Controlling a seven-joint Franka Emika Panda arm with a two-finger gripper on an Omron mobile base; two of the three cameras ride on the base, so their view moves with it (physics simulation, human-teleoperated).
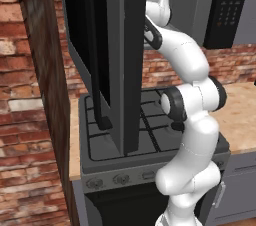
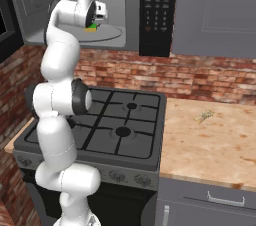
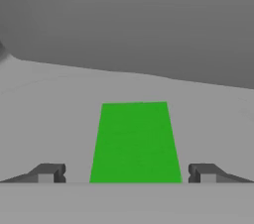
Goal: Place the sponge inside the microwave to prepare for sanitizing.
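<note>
Here, inside the microwave (image 2: 75, 5), the sponge (image 3: 135, 141) lies green side up on the turntable (image 2: 112, 34), directly ahead of the pincer (image 3: 126, 173), between its 2 spread, released fingertips (image 3: 49, 172), long axis running away from them.

The white arm rises from its base in stacked bends, and its upper links reach up and forward into the open microwave (image 2: 115, 0), the hand level with the cavity floor. The gripper (image 3: 127, 172) hangs just above the turntable with its fingertips (image 3: 49, 172) spread wide. The sponge (image 3: 134, 141) lies flat between the fingertips, and a clear gap shows on each side of it.
</note>
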